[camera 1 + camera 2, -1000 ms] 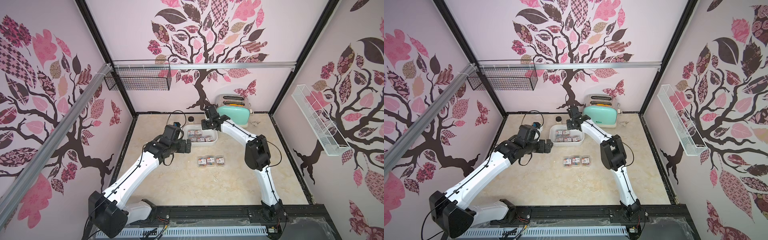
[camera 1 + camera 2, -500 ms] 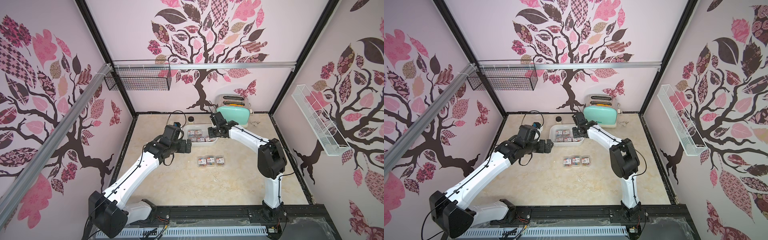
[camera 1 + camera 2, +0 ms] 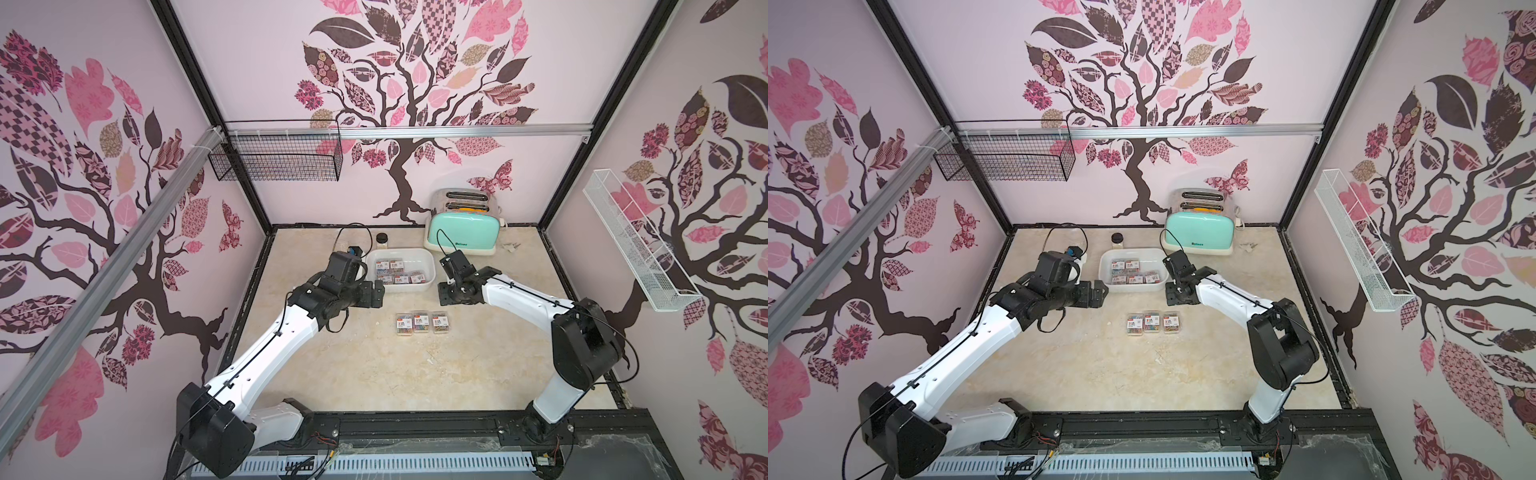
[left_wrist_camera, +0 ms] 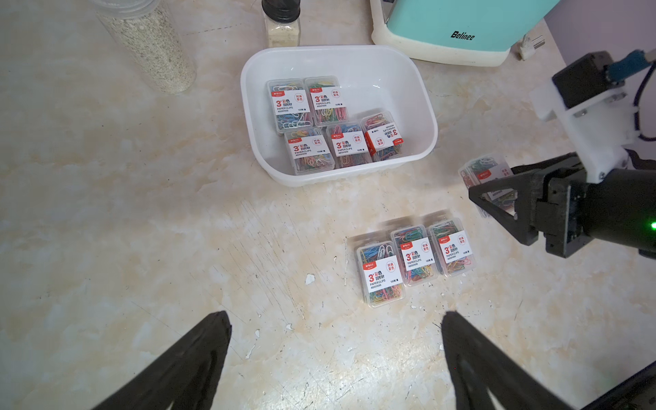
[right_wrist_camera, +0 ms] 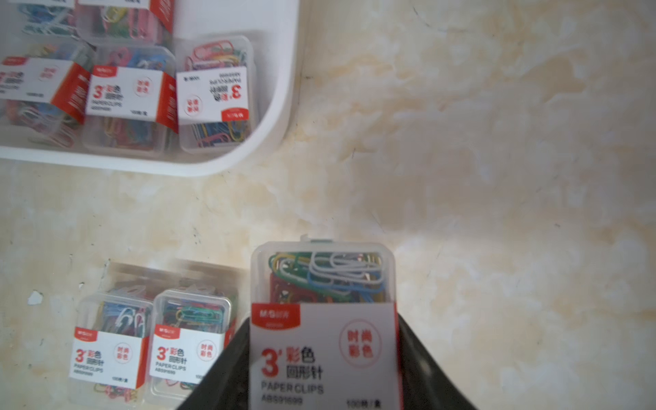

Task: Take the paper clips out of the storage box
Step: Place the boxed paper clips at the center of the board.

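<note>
The white rounded-rectangular plastic storage box point(image 3: 411, 287) point(image 3: 1136, 286) stands on the beige marbled table point(image 3: 374, 374) near its back edge, about midway across and just left of and a little in front of the mint-green toaster point(image 3: 461, 237) at that edge. A small clear jar with a black cap point(image 4: 282, 25) stands at the box's back left corner. A taller clear container of pale grains point(image 4: 149, 46) stands further toward the table's left edge.

Five small clear plastic paper clip cases point(image 4: 309, 151), each with a white label marked in red and coloured clips inside, lie flat in the box, crowded toward its left and near walls. Two sit side by side behind and three in a row in front, the rightmost with its label turned the other way round. Three more cases point(image 4: 413, 255) lie labels up in a close row on the table in front of the box, toward the table's centre.

The right gripper point(image 5: 323, 355) has its black fingers point(image 5: 227, 369) clamped on the long sides of a ninth case point(image 5: 323, 280). It holds this case outside the box, beside the near right corner, over bare table.

The left gripper point(image 4: 333, 316) hangs off the box's near left corner with its fingers point(image 4: 198, 355) spread wide and nothing between them, the row of three cases lying ahead of it
</note>
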Available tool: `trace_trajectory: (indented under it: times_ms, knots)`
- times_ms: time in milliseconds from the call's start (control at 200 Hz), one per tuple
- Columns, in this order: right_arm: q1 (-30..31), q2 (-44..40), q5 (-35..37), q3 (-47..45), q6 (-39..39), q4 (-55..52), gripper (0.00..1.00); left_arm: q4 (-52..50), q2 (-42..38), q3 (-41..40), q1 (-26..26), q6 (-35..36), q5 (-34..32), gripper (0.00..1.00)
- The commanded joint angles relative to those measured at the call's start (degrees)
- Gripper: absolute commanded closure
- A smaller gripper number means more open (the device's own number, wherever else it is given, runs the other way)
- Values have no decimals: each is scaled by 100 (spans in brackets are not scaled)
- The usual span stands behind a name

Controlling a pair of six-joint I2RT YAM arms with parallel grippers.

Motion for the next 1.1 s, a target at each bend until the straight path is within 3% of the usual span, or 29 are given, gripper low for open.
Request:
trace_trajectory:
  times_ms: [0, 600, 1095]
  knots:
    - [-87, -372, -119, -239, 281, 216, 69, 61, -119, -88, 25, -53, 91, 2]
    - [-105, -504, -443, -1145, 874, 458, 67, 60, -93, -103, 24, -72, 194, 2]
    - [-114, -445, -408, -1275, 909, 462, 56, 105, 4, -106, 25, -82, 243, 2]
